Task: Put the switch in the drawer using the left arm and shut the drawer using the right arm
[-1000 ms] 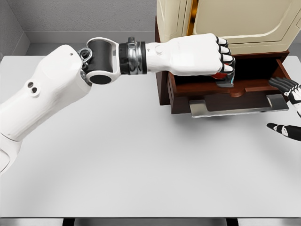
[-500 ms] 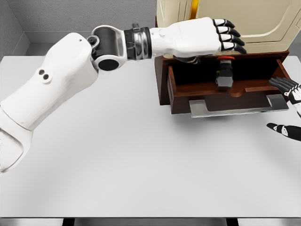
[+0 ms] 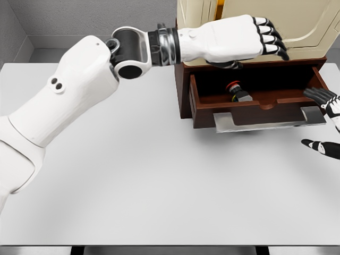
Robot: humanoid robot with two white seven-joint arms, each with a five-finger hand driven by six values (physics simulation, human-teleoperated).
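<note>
The plain matte pale-grey tabletop [image 3: 159, 180] carries no pattern, with a darker grey strip along its near edge. The dark reddish-brown wooden drawer [image 3: 255, 103] has a deep shadowed interior and a brushed silver-grey metal handle plate [image 3: 268, 120] on its front. Above it stands a cream, beige-panelled cabinet [image 3: 276, 21] with a narrow golden-amber strip near its left side. The small switch [image 3: 237, 91] inside the drawer shows a red cap on a dark grey-black body. The glossy white left hand [image 3: 239, 38] has black finger segments with white bands, behind a black and steel-grey wrist joint. The right hand [image 3: 326, 122] shows the same black-and-white fingers. The textured back wall is mid grey.
</note>
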